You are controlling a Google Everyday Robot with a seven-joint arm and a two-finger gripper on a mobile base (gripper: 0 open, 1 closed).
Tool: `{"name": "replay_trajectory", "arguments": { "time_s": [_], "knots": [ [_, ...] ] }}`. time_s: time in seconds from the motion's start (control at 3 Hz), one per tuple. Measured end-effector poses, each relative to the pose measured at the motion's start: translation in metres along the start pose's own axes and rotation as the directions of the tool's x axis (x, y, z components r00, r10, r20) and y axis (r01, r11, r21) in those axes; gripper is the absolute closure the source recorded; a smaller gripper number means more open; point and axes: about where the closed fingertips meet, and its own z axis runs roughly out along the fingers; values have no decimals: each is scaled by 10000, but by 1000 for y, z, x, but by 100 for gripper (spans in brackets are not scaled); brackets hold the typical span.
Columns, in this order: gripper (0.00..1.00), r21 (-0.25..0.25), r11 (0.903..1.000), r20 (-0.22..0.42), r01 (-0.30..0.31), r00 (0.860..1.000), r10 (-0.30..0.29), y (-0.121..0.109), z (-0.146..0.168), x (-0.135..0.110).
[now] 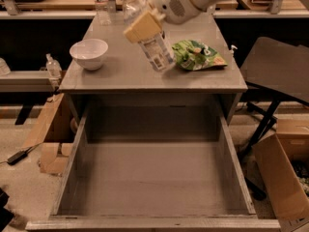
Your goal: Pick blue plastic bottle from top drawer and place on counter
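My gripper (144,27) is shut on the blue plastic bottle (153,52), a clear bottle with a white cap and pale label. It holds the bottle tilted, cap up to the left, in the air over the middle of the grey counter (120,69). The white arm comes in from the top right. The top drawer (154,173) stands pulled open below, its flat grey bottom bare.
A white bowl (89,52) sits at the counter's left and a green snack bag (196,54) at its right. Another clear bottle (101,4) stands at the back left. A pump-top bottle (51,65) is on a ledge left. Cardboard boxes (285,178) flank the cabinet.
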Motion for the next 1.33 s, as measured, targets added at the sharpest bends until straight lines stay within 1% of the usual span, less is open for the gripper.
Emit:
{"name": "replay_trajectory", "arguments": {
  "time_s": [0.33, 0.67, 1.0, 1.33],
  "knots": [
    [100, 996, 9884, 73, -1143, 9934, 1141, -34, 13, -14],
    [100, 1368, 9691, 541, -2054, 9784, 1997, -45, 14, -24],
    [100, 1366, 9692, 539, -2050, 9784, 1994, -45, 14, -24],
    [100, 1648, 9604, 887, -2248, 9731, 2126, -64, 22, -28]
  ]
}}
